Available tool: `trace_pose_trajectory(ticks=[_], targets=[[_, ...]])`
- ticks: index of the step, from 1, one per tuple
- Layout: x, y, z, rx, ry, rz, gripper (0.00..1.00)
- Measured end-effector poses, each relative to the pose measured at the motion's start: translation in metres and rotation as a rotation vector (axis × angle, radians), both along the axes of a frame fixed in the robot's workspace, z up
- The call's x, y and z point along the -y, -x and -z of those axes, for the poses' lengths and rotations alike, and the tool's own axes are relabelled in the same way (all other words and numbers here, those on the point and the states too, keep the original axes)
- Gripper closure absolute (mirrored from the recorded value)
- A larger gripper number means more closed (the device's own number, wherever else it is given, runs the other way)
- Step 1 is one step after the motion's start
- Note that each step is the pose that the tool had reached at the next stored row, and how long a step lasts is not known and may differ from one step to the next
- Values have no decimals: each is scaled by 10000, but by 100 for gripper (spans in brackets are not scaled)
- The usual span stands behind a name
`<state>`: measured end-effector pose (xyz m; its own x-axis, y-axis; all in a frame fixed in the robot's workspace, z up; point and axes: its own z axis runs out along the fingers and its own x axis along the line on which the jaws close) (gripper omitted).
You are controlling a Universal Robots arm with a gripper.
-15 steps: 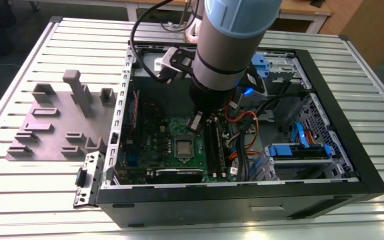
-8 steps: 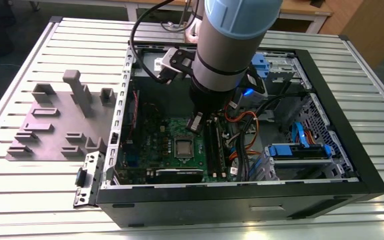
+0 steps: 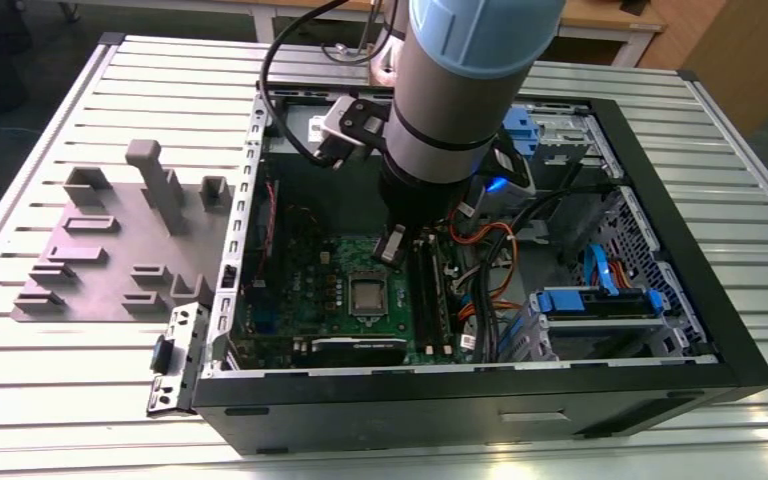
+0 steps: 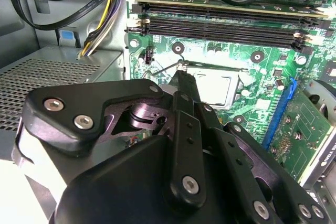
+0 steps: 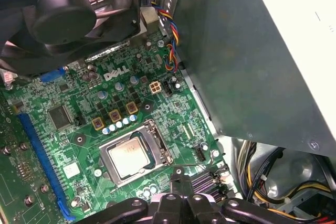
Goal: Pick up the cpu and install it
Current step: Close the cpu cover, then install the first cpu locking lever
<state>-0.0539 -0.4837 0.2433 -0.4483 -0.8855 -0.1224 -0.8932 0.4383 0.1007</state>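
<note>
Inside the open computer case [image 3: 491, 388], low over the motherboard [image 5: 176, 111]:

- Gripper [image 4: 182, 74], one. The claw is closed to a single narrow point with nothing visible between the fingers. This is probably so it can work at the socket's corner, by the thin wire lever [image 4: 164, 70] just beside the tips.
- Cpu [image 5: 130, 156], one. It lies flat in its socket just ahead of the claw's tips, apart from them. It looks already seated, and the socket frame [image 5: 157, 148] rings it to keep it square.
- Memory slots [image 4: 220, 24], at least two. They run side by side on the claw's side of the socket.
- Blue expansion slot [image 5: 44, 161], one, on the cpu's far side from the claw.
- Black fan [image 5: 58, 9], one, well beyond the socket.
</note>
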Motion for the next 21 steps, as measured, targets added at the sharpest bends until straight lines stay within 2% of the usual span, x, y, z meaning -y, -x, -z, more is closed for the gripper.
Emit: trace_pose_trajectory(ticks=[4, 7, 14, 17, 21], targets=[[7, 41, 1, 0, 0, 0, 89], [30, 88, 2, 1, 1, 0, 89], [151, 135, 3, 1, 2, 0, 89], [154, 167, 6, 1, -1, -1, 89], [155, 168, 7, 0, 1, -2, 89]])
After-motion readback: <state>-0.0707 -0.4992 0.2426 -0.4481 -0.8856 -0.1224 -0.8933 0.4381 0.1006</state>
